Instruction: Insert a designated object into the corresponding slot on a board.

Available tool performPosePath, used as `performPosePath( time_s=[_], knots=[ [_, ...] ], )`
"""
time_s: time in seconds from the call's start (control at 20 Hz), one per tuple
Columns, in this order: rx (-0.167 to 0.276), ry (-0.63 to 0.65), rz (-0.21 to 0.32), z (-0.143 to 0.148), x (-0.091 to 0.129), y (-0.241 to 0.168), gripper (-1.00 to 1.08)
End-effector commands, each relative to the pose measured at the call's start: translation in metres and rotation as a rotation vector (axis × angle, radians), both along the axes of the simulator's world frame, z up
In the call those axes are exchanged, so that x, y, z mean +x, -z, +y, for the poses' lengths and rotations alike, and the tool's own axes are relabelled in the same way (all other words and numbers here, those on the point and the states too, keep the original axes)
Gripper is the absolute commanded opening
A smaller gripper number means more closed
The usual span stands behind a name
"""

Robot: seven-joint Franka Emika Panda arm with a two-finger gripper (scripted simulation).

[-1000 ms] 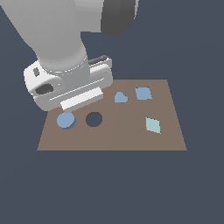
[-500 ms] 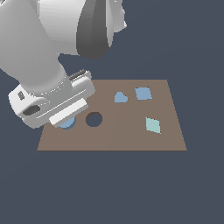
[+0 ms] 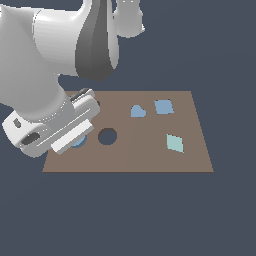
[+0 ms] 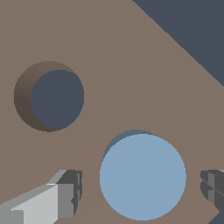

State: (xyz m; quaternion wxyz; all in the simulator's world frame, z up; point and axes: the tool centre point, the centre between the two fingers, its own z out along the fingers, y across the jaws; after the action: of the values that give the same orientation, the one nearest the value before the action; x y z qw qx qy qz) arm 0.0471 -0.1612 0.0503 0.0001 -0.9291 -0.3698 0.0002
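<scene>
The light blue disc (image 4: 142,176) lies flat on the brown board (image 4: 131,65); in the exterior view only a sliver of the disc (image 3: 79,142) shows under the arm. My gripper (image 4: 142,186) is open, one finger on each side of the disc with a gap to each. The fingertips (image 4: 70,192) sit low, near the board. The round dark slot (image 4: 54,98) is beside the disc and has nothing in it; in the exterior view the slot (image 3: 107,136) lies just to the right of the gripper (image 3: 75,140).
On the board (image 3: 150,155) a blue heart piece (image 3: 137,111), a blue square piece (image 3: 163,106) and a teal diamond piece (image 3: 174,143) lie toward the exterior view's right. The bulky white arm (image 3: 50,75) covers the board's left part.
The arm has swung toward the exterior view's left and come down over the disc, which is now almost hidden beneath the gripper.
</scene>
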Motion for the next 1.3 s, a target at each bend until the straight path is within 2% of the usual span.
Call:
performPosePath(
  time_s=[0.0,0.4,0.8,0.85,1.25],
  knots=[
    [0.0,-0.009,0.0,-0.001,0.002,0.001,1.0],
    [0.0,-0.006,0.0,-0.001,0.002,0.002,1.0],
    [0.0,-0.006,0.0,0.0,0.001,0.02,1.0],
    [0.0,-0.006,0.0,0.0,0.001,0.02,-1.0],
    [0.0,-0.006,0.0,0.0,0.001,0.02,-1.0]
  ],
)
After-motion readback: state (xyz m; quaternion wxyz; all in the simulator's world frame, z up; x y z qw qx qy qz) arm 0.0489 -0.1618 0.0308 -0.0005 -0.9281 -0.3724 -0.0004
